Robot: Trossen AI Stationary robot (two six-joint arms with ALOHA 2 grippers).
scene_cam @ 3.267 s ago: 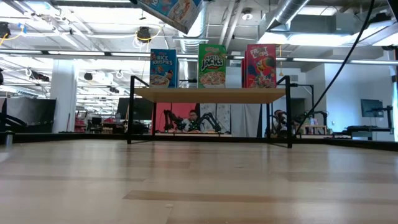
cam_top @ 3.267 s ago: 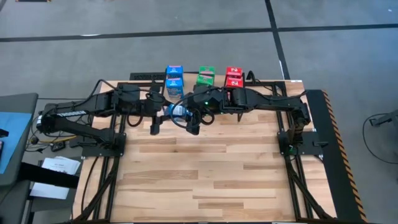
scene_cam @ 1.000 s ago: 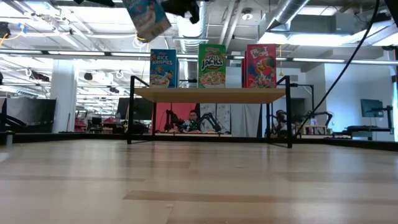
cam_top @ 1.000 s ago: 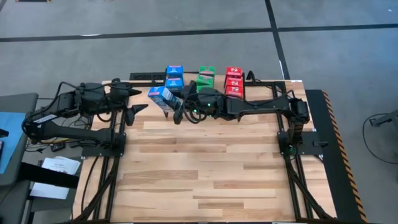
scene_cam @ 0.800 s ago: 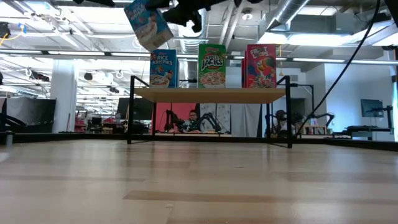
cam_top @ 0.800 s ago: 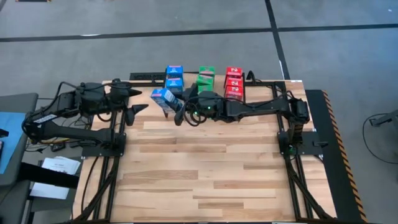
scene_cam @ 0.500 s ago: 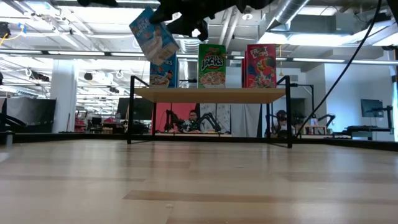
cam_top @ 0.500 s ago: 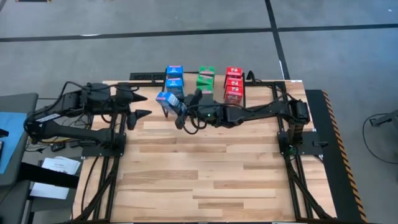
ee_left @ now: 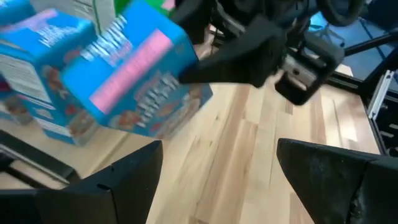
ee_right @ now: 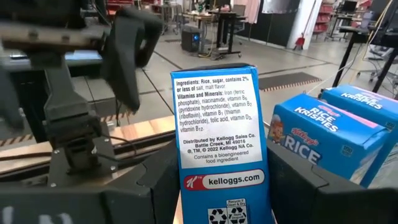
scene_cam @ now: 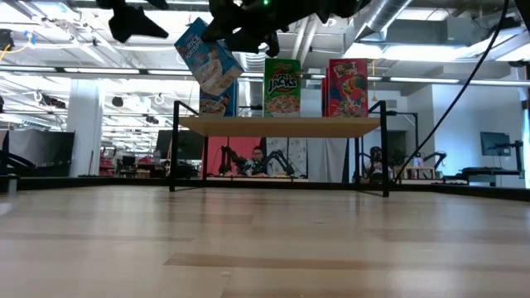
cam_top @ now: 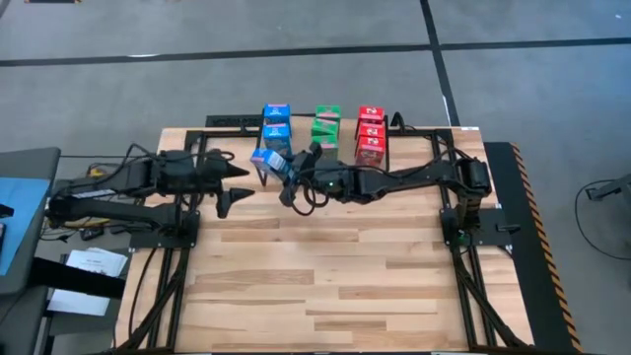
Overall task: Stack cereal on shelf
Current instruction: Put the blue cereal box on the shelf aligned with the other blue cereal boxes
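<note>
The shelf (scene_cam: 277, 125) stands at the table's far edge. On it are blue cereal boxes (cam_top: 276, 122), green ones (cam_top: 326, 123) and red ones (cam_top: 371, 131), resting on their bottoms. Another blue cereal box (scene_cam: 209, 56) hangs tilted in front of the blue stack, above the plank, with my right gripper (cam_top: 283, 170) shut on it. My left gripper (cam_top: 233, 184) stands open just to the left of that box, touching nothing. In the left wrist view the held box (ee_left: 134, 81) shows beyond the open fingers. My right gripper pinches the blue box between its two fingers (ee_right: 155, 180). They stand on the two broad faces either side of the narrow ingredients panel (ee_right: 221, 168). The fingers come roughly level from the table's right. The box is lifted clear and tilted.
The blue stack (ee_right: 329, 134) is close beside the held box. The shelf's black legs (scene_cam: 174, 149) stand on the wooden tabletop (cam_top: 325, 286). The two arms' frames run along the table's left and right edges. The room behind holds other benches and arms.
My right gripper has carried the blue box down and toward the table's far edge, closer to the blue stack, the box still tilted. My left gripper has opened, let go of the box and moved toward the table's left, away from the held box.
</note>
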